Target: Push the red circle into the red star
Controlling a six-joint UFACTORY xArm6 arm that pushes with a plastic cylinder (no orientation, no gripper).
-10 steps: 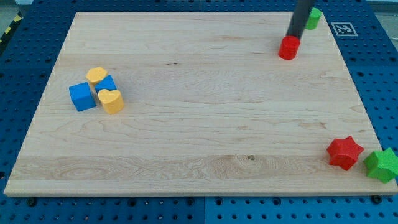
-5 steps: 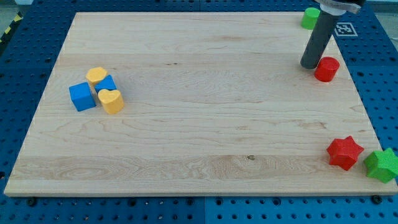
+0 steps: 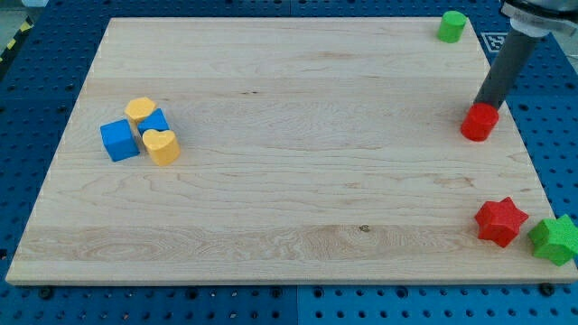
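Sitting near the view's right edge of the wooden board (image 3: 289, 226), the red circle (image 3: 479, 122) has my tip (image 3: 484, 106) touching its upper side, the bare rod gripping nothing, only pressing. Well below it, at the view's bottom right, the red star (image 3: 500, 221) lies just beside a green star (image 3: 554, 238). A green cylinder (image 3: 451, 26) stands at the view's top right, and far to the view's left two blue blocks (image 3: 119, 140) and two yellow blocks (image 3: 161, 145), one a heart, huddle together.
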